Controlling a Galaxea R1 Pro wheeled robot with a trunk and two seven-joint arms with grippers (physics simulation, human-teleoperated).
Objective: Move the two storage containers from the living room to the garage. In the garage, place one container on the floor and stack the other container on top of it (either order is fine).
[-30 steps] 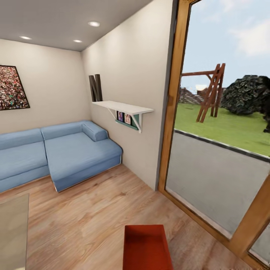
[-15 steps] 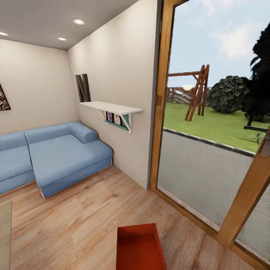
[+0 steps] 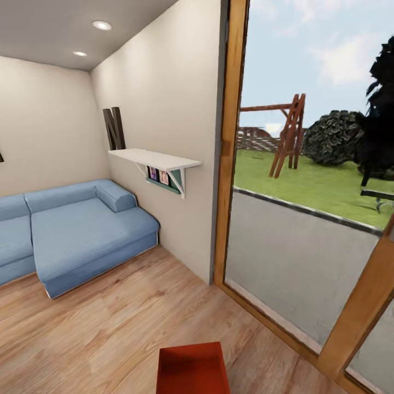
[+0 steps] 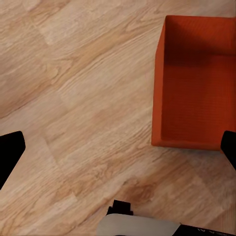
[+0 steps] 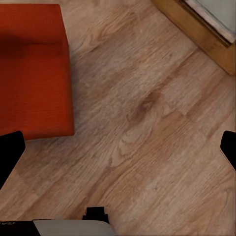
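floor (image 3: 126, 323) open ahead | sofa (image 3: 82, 230) left | door frame (image 3: 227, 164) right

You have a red-orange storage container (image 3: 192, 369) with a finely ribbed bottom on light wood planks (image 3: 109, 323). The sofa (image 3: 76, 230) is blue, the walls (image 3: 164, 82) beige, the shelf (image 3: 153, 158) white, the door frame (image 3: 227, 142) honey-brown. Both grippers' fingers (image 4: 10, 155) are black.

My views bright, evenly lit; daylight through glass door (image 3: 306, 219), ceiling spotlights (image 3: 102, 25) glowing; soft shadows, slight render blur.
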